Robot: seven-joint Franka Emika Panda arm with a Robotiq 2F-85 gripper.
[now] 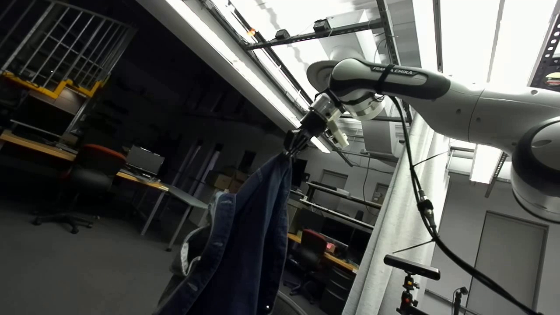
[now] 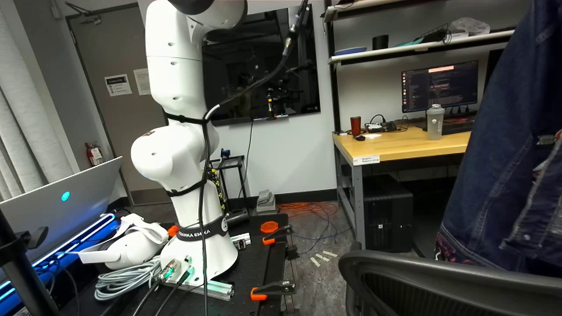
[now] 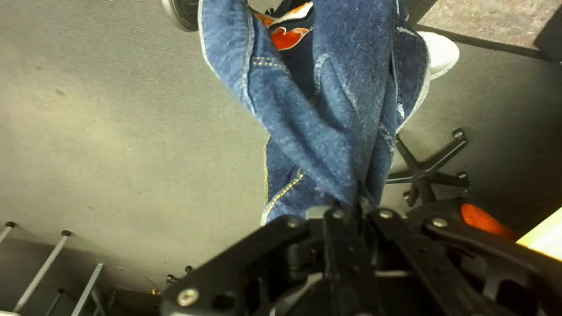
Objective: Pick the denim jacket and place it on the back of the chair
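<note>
1 claw (image 3: pixel 361 210) | 1 denim jacket (image 1: pixel 249 236), pinched, hanging | 1 foreground chair (image 2: pixel 443 278)

"How does the denim jacket (image 1: pixel 253 240) hang?"

"Pinched together at its top and falling in long folds, its lower end running out of sight in an exterior view."

"What does it look like?"

"Dark blue in both exterior views, brighter in the wrist view, where pale and yellow stitching and an orange-red design show among the folds."

"And the chair (image 2: pixel 439 283)?"

"Only part of it shows there: a dark back with a curved top rail and a mesh panel beneath."

"How do the two stand together?"

"The rail crosses in front of the jacket's lower part; whether they touch, I can't tell."
</note>
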